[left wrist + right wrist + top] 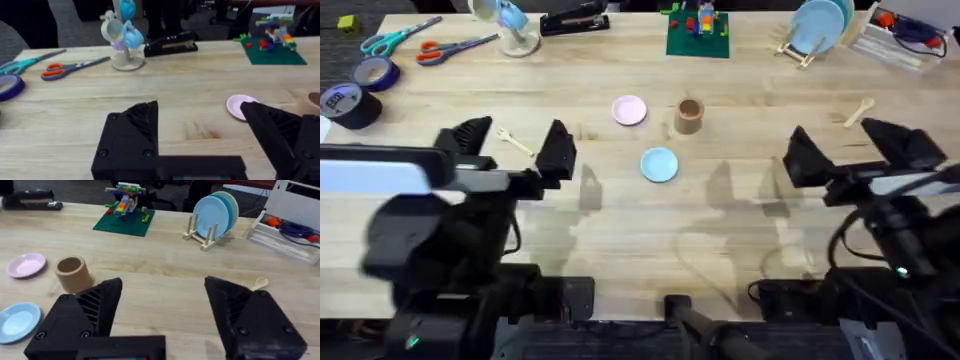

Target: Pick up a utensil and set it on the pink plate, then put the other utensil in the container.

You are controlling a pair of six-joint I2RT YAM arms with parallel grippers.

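Spreading empty, both jaws half-hide utensils: fork point(514, 140) at left, spoon point(860, 112) at right.

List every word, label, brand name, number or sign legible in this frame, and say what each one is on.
No text can be read.
The black tape roll at the table's left edge has white markings on its side, too blurred to read.
The black stapler, small brown cylindrical cup and small round pale pink plate carry no visible lettering.
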